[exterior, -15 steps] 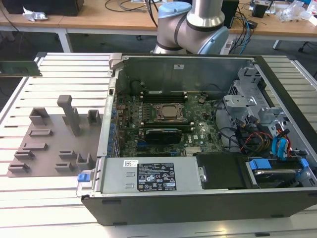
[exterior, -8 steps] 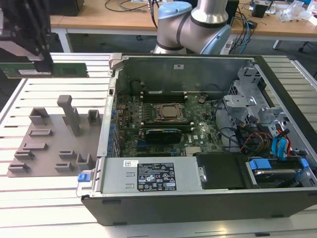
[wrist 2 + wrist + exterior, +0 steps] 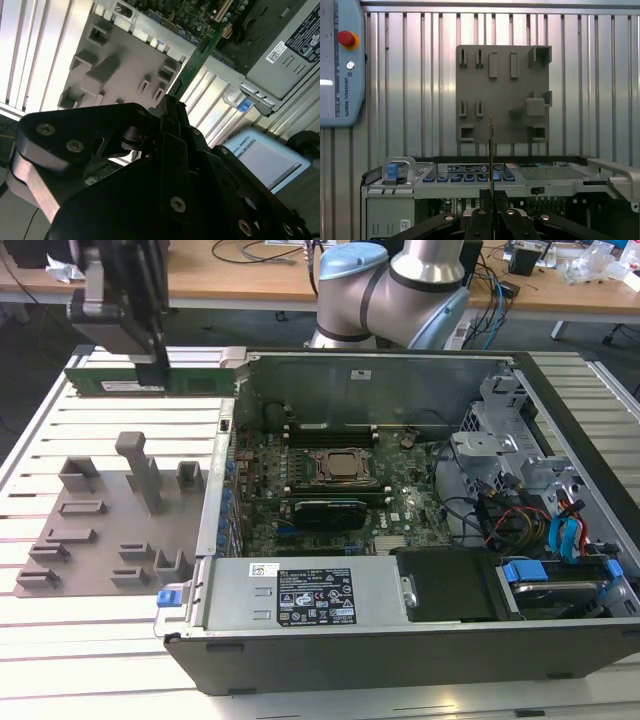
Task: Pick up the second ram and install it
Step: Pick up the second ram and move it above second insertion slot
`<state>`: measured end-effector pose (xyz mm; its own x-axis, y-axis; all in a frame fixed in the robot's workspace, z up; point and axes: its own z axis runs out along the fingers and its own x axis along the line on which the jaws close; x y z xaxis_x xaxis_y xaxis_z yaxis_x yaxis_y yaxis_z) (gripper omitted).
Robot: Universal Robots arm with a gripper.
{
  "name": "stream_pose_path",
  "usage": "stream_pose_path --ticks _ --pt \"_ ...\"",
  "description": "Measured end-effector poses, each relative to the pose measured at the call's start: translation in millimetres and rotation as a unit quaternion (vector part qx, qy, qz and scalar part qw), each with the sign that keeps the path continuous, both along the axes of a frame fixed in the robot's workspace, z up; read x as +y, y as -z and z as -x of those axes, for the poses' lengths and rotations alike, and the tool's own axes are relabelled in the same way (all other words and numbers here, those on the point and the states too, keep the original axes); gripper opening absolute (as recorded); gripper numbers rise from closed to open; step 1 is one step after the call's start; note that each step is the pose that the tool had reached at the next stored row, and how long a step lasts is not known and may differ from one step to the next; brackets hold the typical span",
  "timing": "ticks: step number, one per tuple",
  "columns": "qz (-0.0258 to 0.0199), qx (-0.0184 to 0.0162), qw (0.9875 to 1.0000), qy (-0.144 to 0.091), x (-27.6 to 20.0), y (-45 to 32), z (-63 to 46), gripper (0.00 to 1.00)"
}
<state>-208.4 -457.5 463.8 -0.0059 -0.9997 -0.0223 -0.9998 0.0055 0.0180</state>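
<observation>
green second ram [image 3: 195, 382] hangs clamped in the gripper [image 3: 158, 368], in the air near the grey tray [image 3: 100, 530] and well apart from the motherboard [image 3: 400, 502] in the open computer case [image 3: 400, 650]. pick-up looks done; seating it is left. everything rests on a slatted metal table [image 3: 100, 660], with 1 wooden desk [image 3: 250, 280] behind.

Grey tray [image 3: 97, 562] of blocks on slatted table [image 3: 80, 640], just beside open computer case [image 3: 350, 380].

Middle of the second ram [image 3: 200, 381] behind the hand [image 3: 158, 370].
</observation>
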Motion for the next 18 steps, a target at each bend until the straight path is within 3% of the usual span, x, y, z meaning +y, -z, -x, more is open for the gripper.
stream_pose_path --ticks 9,12,16,18 --pt "0.0001 0.0007 1.0 0.0 2.1 0.6 -48.1 0.13" --pt "0.0002 0.0016 1.0 0.0 7.2 1.1 -65.0 0.13" --pt "0.0001 0.0035 1.0 0.0 20.4 5.4 -85.8 0.13" --pt "0.0001 0.0056 1.0 0.0 33.8 13.2 -100.5 0.13"
